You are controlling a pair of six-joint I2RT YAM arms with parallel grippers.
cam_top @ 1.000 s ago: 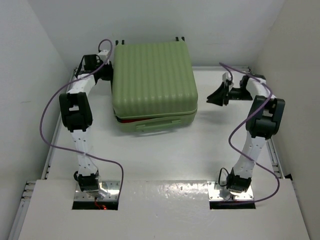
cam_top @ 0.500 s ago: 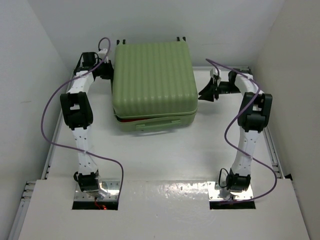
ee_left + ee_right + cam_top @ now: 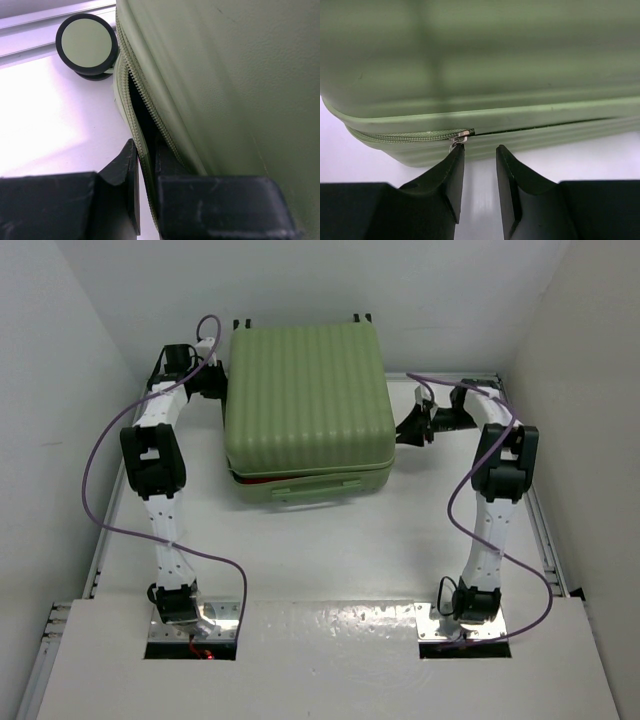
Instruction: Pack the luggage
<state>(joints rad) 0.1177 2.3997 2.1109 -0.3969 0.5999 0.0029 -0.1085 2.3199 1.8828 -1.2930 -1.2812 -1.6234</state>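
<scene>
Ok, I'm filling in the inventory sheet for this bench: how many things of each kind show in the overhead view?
suitcase: 1
robot arms: 2
purple cables: 2
Total: 5

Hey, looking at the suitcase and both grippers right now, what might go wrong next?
1. The right gripper is open, with the zipper pull at one fingertip, not between the jaws; closing may miss it.
2. A red item shows in the front seam of the luggage; the zipper might snag there.
3. The left gripper pinches the zipper edge; a hard pull could shift the case.
</scene>
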